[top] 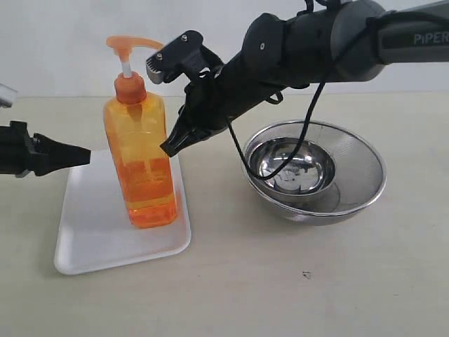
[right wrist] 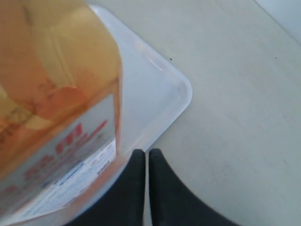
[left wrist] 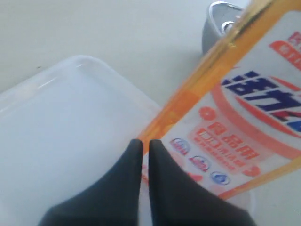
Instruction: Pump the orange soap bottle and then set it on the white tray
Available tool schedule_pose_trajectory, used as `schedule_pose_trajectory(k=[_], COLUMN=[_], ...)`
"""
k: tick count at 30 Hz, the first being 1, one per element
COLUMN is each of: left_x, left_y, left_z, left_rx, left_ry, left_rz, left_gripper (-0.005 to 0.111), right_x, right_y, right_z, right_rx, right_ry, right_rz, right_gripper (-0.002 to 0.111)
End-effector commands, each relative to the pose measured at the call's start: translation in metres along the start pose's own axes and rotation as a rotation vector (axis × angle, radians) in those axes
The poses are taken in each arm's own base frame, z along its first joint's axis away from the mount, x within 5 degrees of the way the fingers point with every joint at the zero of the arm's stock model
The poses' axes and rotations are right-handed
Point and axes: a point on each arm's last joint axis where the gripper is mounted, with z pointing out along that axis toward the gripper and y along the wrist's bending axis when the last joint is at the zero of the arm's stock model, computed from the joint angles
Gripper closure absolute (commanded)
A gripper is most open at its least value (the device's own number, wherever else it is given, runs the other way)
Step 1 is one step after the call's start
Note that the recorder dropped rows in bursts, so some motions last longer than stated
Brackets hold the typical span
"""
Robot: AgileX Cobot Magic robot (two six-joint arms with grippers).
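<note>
The orange soap bottle (top: 142, 158) stands upright on the white tray (top: 98, 225), its pump head pointing right. My left gripper (top: 85, 156) hovers just left of the bottle, shut and empty; its wrist view has the tips (left wrist: 145, 142) close to the bottle's label (left wrist: 244, 122) over the tray (left wrist: 61, 127). My right gripper (top: 167, 148) is shut with nothing in it, its tip at the bottle's right side at mid height. In the right wrist view its tips (right wrist: 146, 152) are beside the bottle (right wrist: 51, 108) and near the tray corner (right wrist: 176, 96).
A steel bowl (top: 293, 167) sits inside a round mesh strainer bowl (top: 351, 189) to the right of the tray, below the right arm and its cable. The steel bowl's rim (left wrist: 221, 14) shows in the left wrist view.
</note>
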Motion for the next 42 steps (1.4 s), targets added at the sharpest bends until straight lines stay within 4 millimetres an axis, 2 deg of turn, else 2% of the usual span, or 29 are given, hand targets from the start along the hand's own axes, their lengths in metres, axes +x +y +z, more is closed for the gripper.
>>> schedule_pose_trajectory(k=[1, 4, 5, 9, 12, 17, 20, 25, 31, 42], left_x=[0.008, 0.013, 0.017, 0.019, 0.022, 0.022, 0.022, 0.034, 0.051, 0.051], left_y=[0.015, 0.022, 0.029, 0.035, 0.041, 0.038, 0.039, 0.045, 0.047, 0.046], left_z=[-0.005, -0.007, -0.009, -0.015, -0.019, -0.018, -0.018, -0.013, 0.0, 0.001], left_rx=[-0.147, -0.236, -0.319, -0.366, -0.445, -0.423, -0.431, -0.449, -0.378, -0.355], left_ry=[0.054, 0.102, 0.138, 0.148, 0.129, 0.102, 0.09, 0.095, 0.138, 0.135], left_rz=[-0.081, -0.097, -0.13, -0.168, -0.346, -0.463, -0.52, -0.656, -0.71, -0.733], left_gripper=[0.102, 0.102, 0.102, 0.102, 0.102, 0.102, 0.102, 0.102, 0.102, 0.102], right_x=[-0.001, 0.0, 0.003, 0.012, 0.016, 0.029, 0.029, 0.028, 0.029, 0.03], right_y=[0.003, 0.003, 0.004, 0.007, 0.008, 0.01, 0.01, 0.01, 0.011, 0.013], right_z=[-0.006, -0.006, -0.005, -0.001, 0.004, 0.023, 0.023, 0.023, 0.023, 0.022], right_rx=[-0.027, -0.037, -0.038, -0.048, -0.063, -0.085, -0.086, -0.088, -0.094, -0.113], right_ry=[0.025, 0.037, 0.042, 0.07, 0.077, 0.118, 0.117, 0.109, 0.117, 0.133], right_rz=[-0.01, -0.003, 0.0, 0.013, 0.044, 0.066, 0.067, 0.081, 0.075, 0.065], right_gripper=[0.109, 0.109, 0.109, 0.109, 0.109, 0.109, 0.109, 0.109, 0.109, 0.109])
